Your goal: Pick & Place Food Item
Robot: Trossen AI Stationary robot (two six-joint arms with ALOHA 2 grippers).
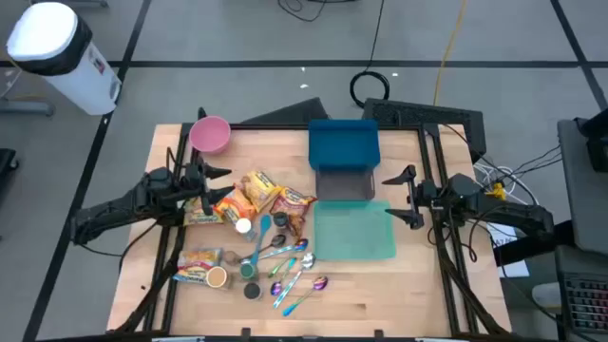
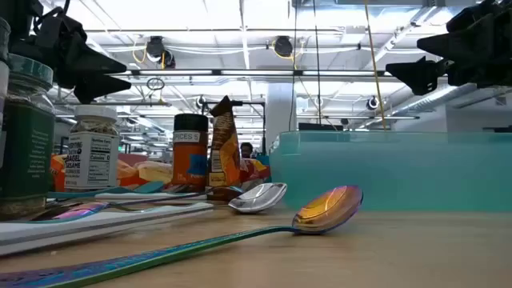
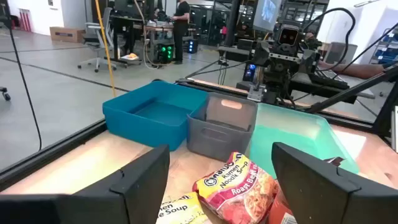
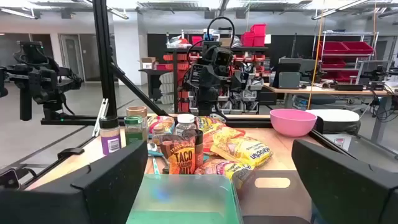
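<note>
Wooden table point(image 1: 380, 294) carries a pink bowl point(image 1: 210, 134), blue bin point(image 1: 343, 144), grey bin point(image 1: 344, 185) and teal tray point(image 1: 353, 231); noodle packets point(image 1: 249, 197), spice jars point(image 1: 245, 226) and spoons point(image 1: 302, 275) lie scattered left of them.

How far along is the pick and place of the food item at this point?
Nothing looks placed yet: the blue bin, grey bin and teal tray show no food inside. The left end effector is open above the ramen packets, holding nothing. The right end effector waits open beside the tray. Left to do: grasp a packet, carry it over and release it in a container.
</note>
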